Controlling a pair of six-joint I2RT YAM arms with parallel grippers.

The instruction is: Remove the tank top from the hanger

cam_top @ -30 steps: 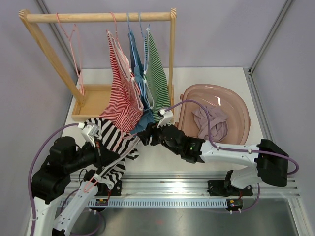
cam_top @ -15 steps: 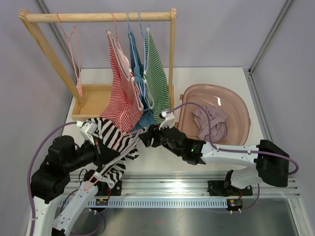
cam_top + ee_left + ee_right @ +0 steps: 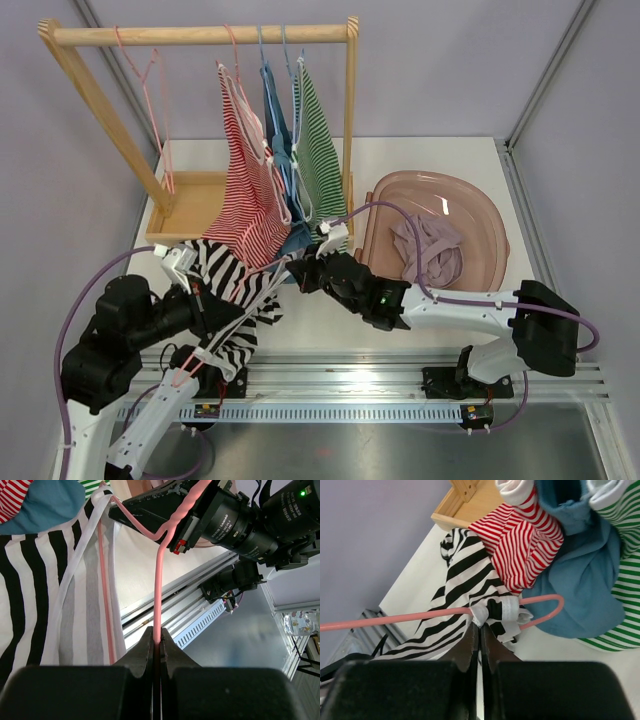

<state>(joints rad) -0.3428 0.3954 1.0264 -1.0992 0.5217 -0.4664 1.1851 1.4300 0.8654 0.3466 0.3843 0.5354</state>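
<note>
The black-and-white striped tank top [image 3: 225, 280] droops from a pink wire hanger [image 3: 255, 278] held low over the table's front left. My left gripper [image 3: 205, 300] is shut on the hanger's wire [image 3: 159, 580], which runs straight up from between its jaws [image 3: 156, 632]. The striped cloth [image 3: 30, 605] hangs to their left. My right gripper [image 3: 297, 270] is at the hanger's other end. In the right wrist view its jaws [image 3: 479, 625] are shut, with the tips pinching the lower edge of the white strap [image 3: 492, 611] bunched on the pink wire [image 3: 395, 620].
A wooden rack [image 3: 200, 35] stands at the back with red-striped [image 3: 250, 190], blue [image 3: 280, 130] and green-striped [image 3: 320, 160] tops and a bare pink hanger [image 3: 150, 90]. A pink basin [image 3: 480, 270] at the right holds a lilac garment [image 3: 430, 250].
My right gripper has closed from open onto the strap and edged slightly left and back. The left gripper has kept its hold on the hanger and barely moved.
</note>
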